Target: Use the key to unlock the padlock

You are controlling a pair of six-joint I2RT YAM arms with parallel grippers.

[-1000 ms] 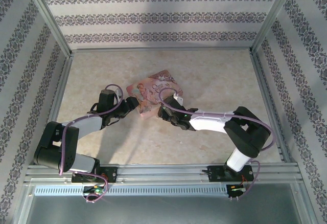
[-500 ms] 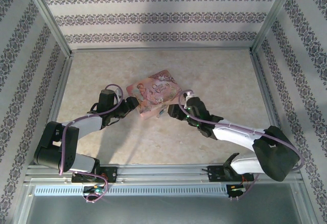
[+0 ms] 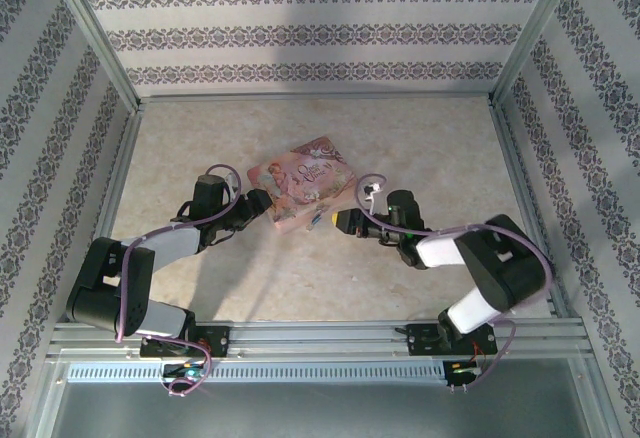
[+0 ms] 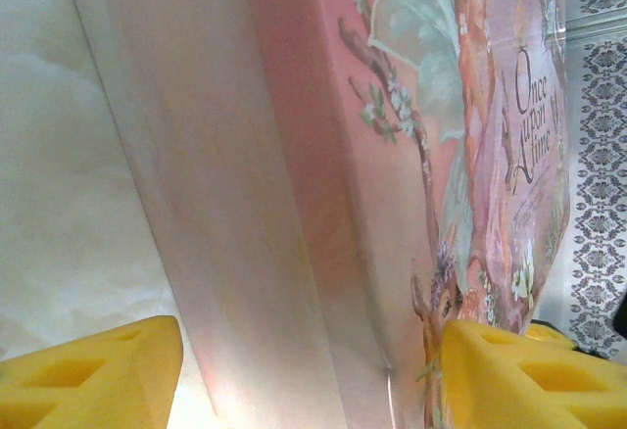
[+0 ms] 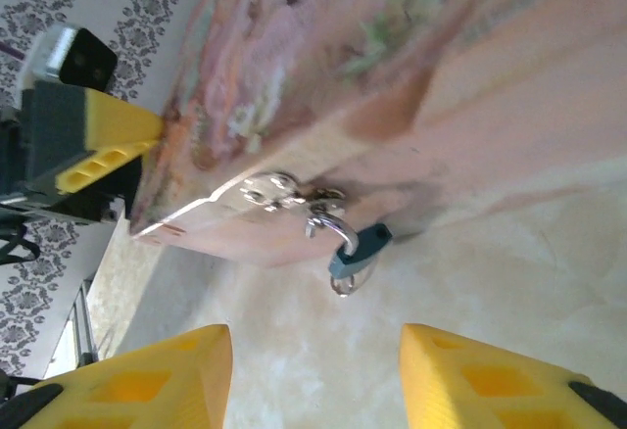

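The padlock (image 5: 359, 247), tiny with a blue body and silver shackle, hangs from a silver hasp (image 5: 279, 192) on the near side of the pink picture box (image 3: 303, 188). Of the key I see just a thin silvery ring (image 5: 343, 282) at the padlock's lower end. My right gripper (image 5: 313, 351) stands open a short way in front of the padlock, with nothing between its yellow fingers. In the top view this right gripper (image 3: 345, 221) points left at the padlock (image 3: 315, 220). My left gripper (image 4: 312, 351) is shut on the box's (image 4: 323, 155) left corner, one finger on each side.
The box lies on a pale marbled table (image 3: 420, 158) walled in by patterned panels and metal rails (image 3: 520, 208). The left arm's yellow finger (image 5: 113, 135) shows at the box's far corner in the right wrist view. Bare table lies behind and to the right of the box.
The right arm has swung its elbow round and its gripper has backed a little to the right, off the box's edge. The left arm and the box have stayed still.
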